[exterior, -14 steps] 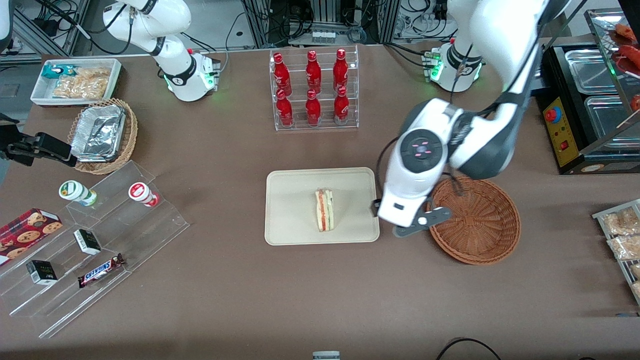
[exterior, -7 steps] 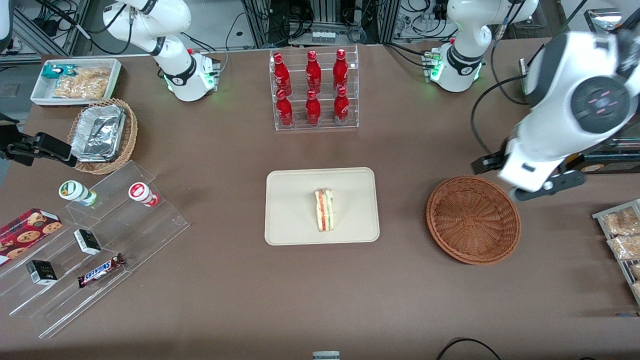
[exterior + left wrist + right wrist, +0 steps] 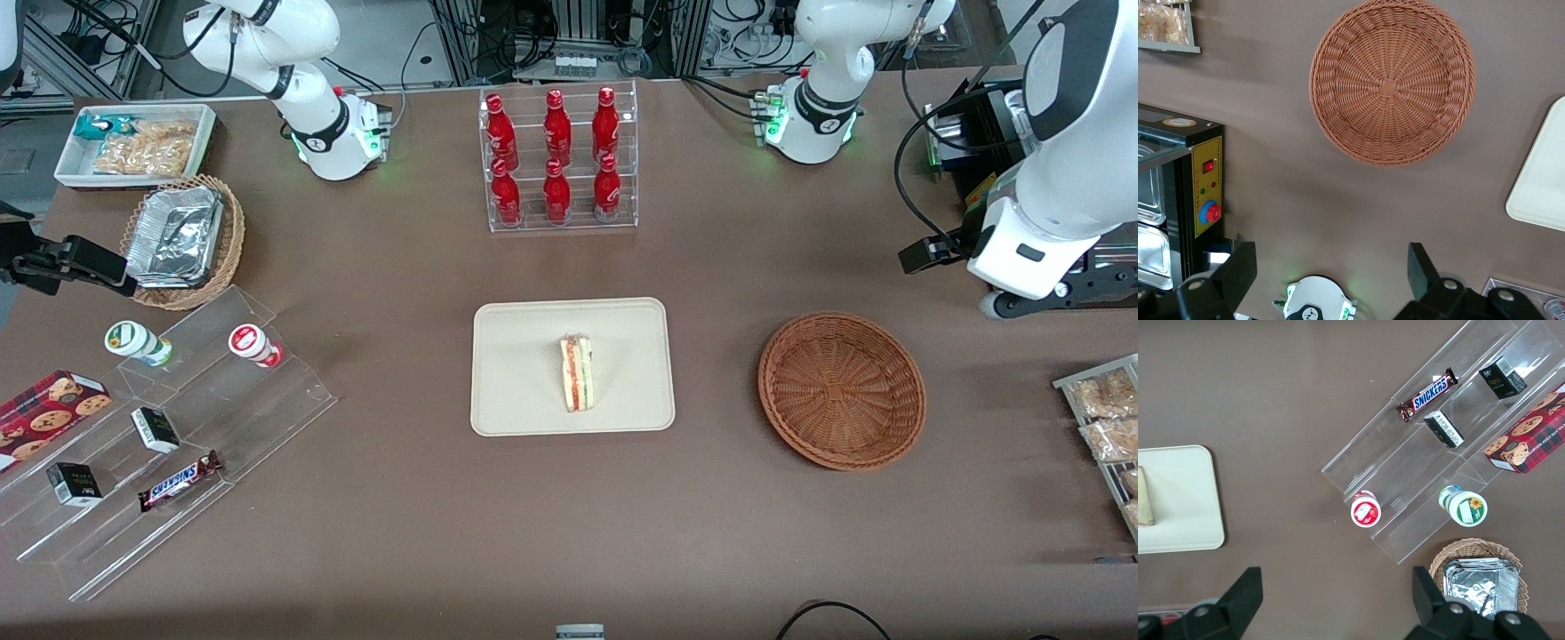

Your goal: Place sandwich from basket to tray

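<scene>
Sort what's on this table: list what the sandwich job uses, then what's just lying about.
Job:
sandwich, lying on the tray
basket, empty
pincer, open, raised toward the working arm's end of the table

Lying about:
red bottles
Snickers bar
cookie box
foil trays

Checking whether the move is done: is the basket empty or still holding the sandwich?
Empty: the basket shows only bare weave; the sandwich lies on the tray. The gripper is open.
</scene>
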Controlling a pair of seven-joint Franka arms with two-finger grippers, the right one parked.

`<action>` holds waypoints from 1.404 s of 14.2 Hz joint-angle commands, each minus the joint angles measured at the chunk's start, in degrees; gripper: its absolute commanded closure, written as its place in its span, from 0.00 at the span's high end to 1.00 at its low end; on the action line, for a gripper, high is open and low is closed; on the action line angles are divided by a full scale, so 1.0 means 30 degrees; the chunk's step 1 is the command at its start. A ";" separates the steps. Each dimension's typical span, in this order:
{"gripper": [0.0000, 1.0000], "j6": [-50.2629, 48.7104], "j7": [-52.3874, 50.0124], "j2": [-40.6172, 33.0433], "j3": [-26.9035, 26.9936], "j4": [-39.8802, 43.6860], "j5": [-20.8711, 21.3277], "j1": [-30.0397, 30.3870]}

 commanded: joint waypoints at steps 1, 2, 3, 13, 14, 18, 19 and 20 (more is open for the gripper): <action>1.00 -0.0369 0.0294 0.0155 -0.0141 0.0497 0.0158 0.0224; 1.00 -0.0310 0.0322 0.0155 -0.0141 0.0614 0.0333 0.0224; 1.00 -0.0281 0.0380 0.0126 -0.0141 0.0615 0.0422 0.0224; 1.00 0.2385 0.4395 -0.2012 0.1822 -0.1522 -0.1804 0.0282; 1.00 0.2357 0.4423 -0.2129 0.1793 -0.1640 -0.1804 0.0312; 1.00 0.2737 0.4482 -0.2189 0.1792 -0.1876 -0.1862 0.0283; 1.00 0.2708 0.4482 -0.2189 0.1763 -0.1875 -0.1862 0.0283; 1.00 0.2708 0.4482 -0.2160 0.1763 -0.1875 -0.1862 0.0283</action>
